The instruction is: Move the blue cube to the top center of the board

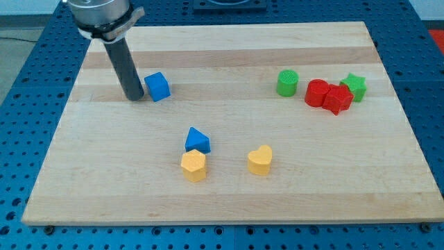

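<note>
The blue cube (158, 86) sits on the wooden board (229, 187) in the upper left part of the view. My tip (134, 98) is the lower end of the dark rod, and it rests on the board just to the view's left of the blue cube, close to it or touching it. The top centre of the board lies up and to the view's right of the cube.
A blue triangular block (198, 140) sits above a yellow block (193, 166) near the middle, with a yellow heart block (260, 160) to their right. At the right are a green cylinder (287, 82), a red cylinder (318, 93), a red block (338, 98) and a green star (354, 86).
</note>
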Controlling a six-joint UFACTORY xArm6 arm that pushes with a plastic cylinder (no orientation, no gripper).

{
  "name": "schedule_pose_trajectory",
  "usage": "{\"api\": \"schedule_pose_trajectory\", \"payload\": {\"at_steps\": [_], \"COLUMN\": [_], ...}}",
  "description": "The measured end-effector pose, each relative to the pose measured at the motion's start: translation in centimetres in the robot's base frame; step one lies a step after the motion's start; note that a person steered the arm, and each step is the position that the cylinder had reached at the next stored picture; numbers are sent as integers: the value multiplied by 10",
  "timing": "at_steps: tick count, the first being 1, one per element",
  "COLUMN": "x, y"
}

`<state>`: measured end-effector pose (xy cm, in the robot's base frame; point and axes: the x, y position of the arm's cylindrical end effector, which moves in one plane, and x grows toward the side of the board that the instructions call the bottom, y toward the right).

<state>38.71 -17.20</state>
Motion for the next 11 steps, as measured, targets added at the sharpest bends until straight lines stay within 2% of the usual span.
{"api": "schedule_pose_trajectory", "payload": {"at_steps": [2,3,4,6,7,9,11], "x": [13,1,-43,-25,-42,-88,-56], "y": [89,127,137,71,47,107,123]}}
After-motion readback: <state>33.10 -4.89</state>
